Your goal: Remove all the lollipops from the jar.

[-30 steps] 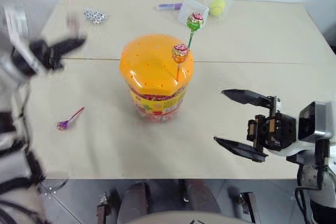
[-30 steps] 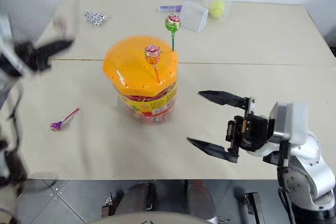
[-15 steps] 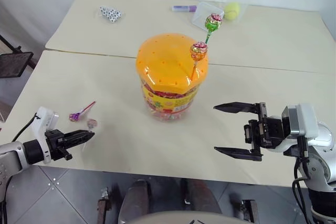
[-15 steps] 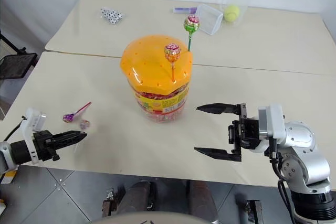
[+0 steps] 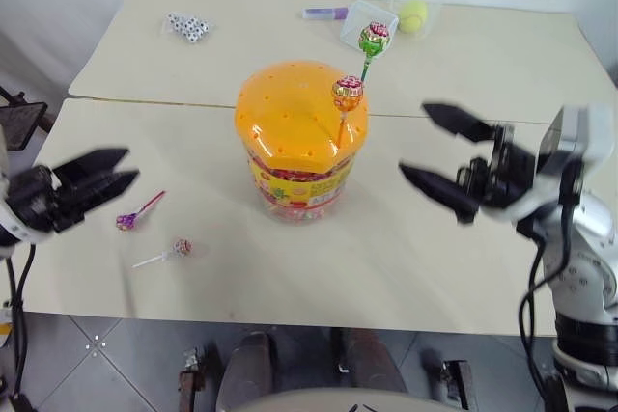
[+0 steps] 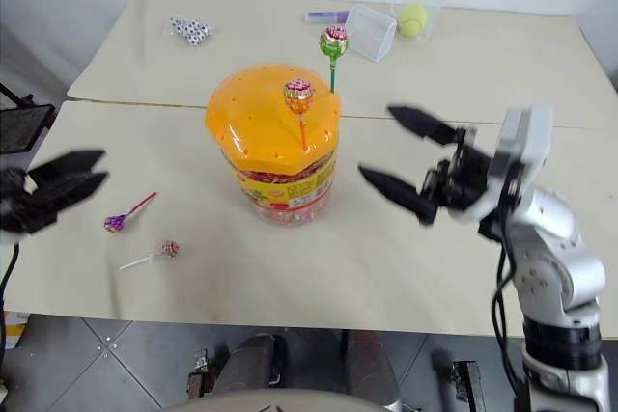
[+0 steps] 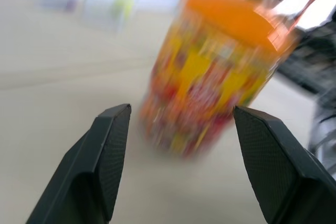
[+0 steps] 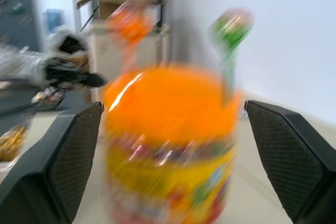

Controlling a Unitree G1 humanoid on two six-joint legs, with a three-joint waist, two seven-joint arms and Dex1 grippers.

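The jar [image 5: 297, 147], a clear tub with a domed orange lid, stands mid-table. Two lollipops rise from its lid: a green one [image 5: 374, 38] and a red-yellow one [image 5: 348, 93]. A purple lollipop [image 5: 126, 222] and a pink-red lollipop [image 5: 181, 247] lie on the table to the jar's left. My left gripper [image 5: 114, 168] hovers open and empty left of those two. My right gripper [image 5: 417, 139] is open and empty just right of the jar, pointing at it. Both wrist views look at the jar [image 7: 210, 72] [image 8: 168, 124] between spread fingers.
At the table's far side lie a tennis ball [image 5: 413, 14], a small clear square container [image 5: 352, 26], a purple marker [image 5: 323, 13] and a small black-and-white patterned thing [image 5: 183, 26]. A seam [image 5: 145, 101] crosses the table behind the jar.
The left gripper came down to the table's front left, opened, and has since risen; the pink-red lollipop now lies on the table. The right gripper moved toward the jar, still open.
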